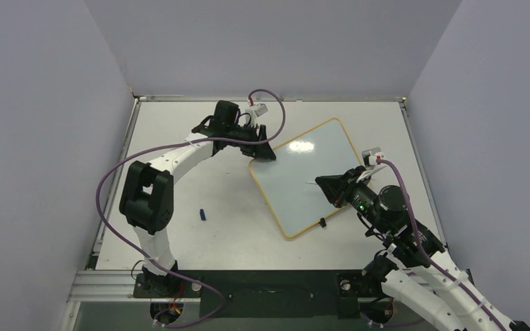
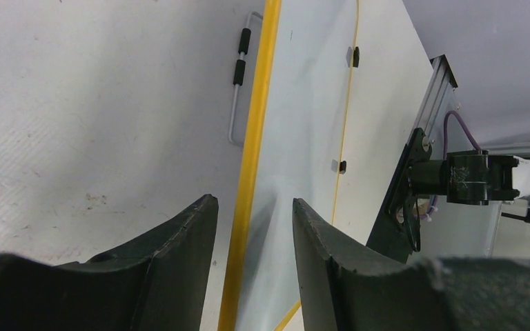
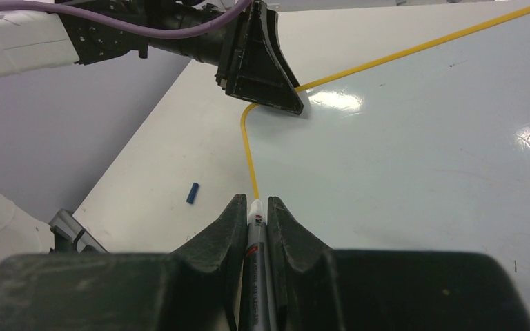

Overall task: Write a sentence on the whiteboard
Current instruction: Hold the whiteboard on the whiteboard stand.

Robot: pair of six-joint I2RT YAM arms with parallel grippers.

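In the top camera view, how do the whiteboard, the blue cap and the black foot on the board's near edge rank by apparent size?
1. whiteboard, by far the largest.
2-3. blue cap and black foot: both tiny and alike, so not ranked.

Nothing legible anywhere. The marker (image 3: 257, 265) barrel carried red print, too blurred to read. The whiteboard (image 1: 297, 178) showed no readable writing.
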